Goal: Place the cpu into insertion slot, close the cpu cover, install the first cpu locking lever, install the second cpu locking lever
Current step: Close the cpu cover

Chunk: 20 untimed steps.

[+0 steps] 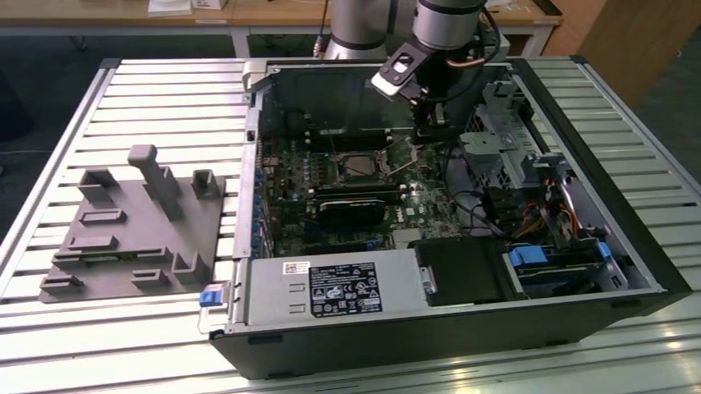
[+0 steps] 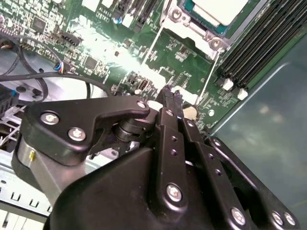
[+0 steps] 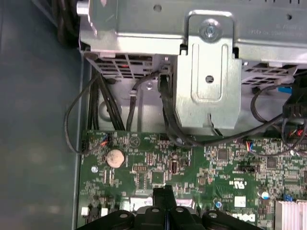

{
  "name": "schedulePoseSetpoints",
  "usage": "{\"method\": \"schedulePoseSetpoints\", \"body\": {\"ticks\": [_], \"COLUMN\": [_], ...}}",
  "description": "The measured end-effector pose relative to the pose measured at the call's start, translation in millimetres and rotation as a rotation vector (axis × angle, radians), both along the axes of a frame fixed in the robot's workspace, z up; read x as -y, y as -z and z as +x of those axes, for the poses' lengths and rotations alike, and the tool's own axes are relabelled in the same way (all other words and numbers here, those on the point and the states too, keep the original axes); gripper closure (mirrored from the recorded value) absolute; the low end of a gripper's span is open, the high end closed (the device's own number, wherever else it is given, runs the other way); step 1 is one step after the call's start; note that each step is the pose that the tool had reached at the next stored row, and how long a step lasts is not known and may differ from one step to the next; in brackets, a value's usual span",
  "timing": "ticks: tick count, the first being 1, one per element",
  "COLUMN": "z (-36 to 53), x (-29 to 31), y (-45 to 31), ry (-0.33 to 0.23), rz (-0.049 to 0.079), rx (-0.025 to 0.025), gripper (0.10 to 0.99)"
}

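Print on power-supply label point(image 1: 340, 289) illegible

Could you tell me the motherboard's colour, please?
The motherboard is green, clearest in the first wrist view.

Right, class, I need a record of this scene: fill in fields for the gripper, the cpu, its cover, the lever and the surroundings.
gripper: fingers shut, tip low over the motherboard, beside the cpu
cpu: silver top, seated on the motherboard
cpu cover: frame looks open, tilted up off the cpu
locking lever: thin silver rod raised at a slant near the gripper tip; cannot tell if they touch
surroundings: open computer case on a slatted table; grey fixture towards the exterior view's left
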State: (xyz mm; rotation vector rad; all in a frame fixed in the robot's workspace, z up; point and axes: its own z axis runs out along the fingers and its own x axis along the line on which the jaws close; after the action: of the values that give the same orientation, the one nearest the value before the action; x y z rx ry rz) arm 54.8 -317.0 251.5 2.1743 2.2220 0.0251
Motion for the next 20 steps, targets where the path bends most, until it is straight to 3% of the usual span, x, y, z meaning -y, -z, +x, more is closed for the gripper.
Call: {"method": "schedulePoseSetpoints", "body": {"ticks": [20], "z": [15.3], "x": [-2.8], "y": [8.4], "ry": [0.016], "rz": [0.0], "rx": [-0.0016], "gripper": [0.98]}}
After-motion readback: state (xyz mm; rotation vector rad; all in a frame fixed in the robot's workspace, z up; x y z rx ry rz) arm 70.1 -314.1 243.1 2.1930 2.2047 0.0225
